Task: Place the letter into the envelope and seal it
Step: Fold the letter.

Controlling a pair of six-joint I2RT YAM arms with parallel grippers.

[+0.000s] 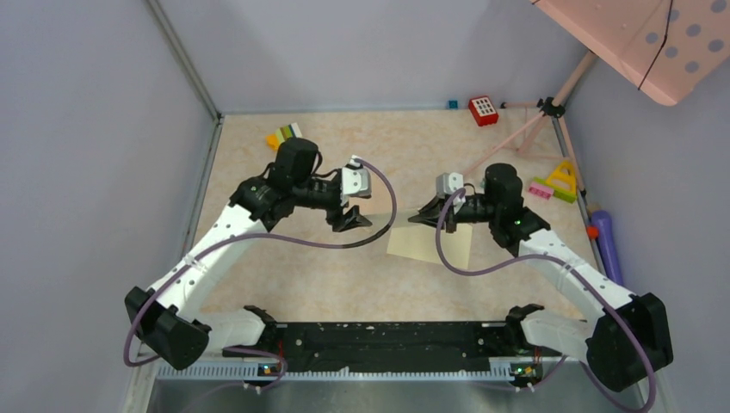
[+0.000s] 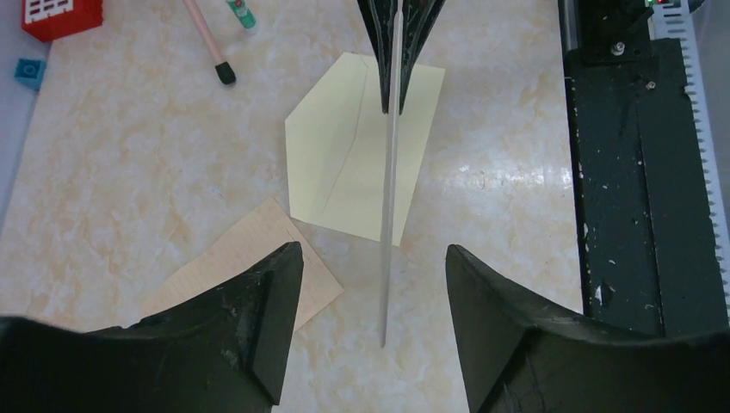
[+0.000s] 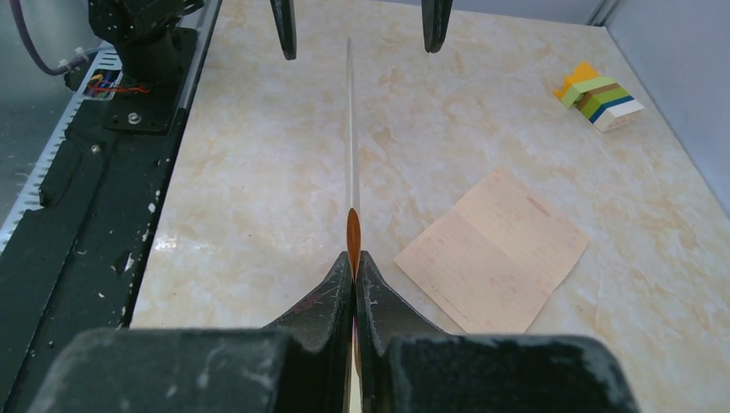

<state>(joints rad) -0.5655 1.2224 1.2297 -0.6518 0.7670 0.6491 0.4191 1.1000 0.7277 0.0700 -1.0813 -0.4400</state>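
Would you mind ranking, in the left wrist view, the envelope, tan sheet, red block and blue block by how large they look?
1. envelope
2. tan sheet, partly hidden and nearer the camera
3. red block, cut off by the frame edge
4. blue block

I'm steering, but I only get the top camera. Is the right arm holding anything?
Observer: Yes. The right wrist view shows the right gripper with its jaws shut on a thin sheet, seen edge-on.
Operator: Is the left one holding it too?
Observer: No. The left gripper has its jaws open, one on each side of the sheet's far end, not touching it.
Operator: Anything under the left arm? I can't see there.
Observer: A tan sheet lies flat on the table, next to the envelope.
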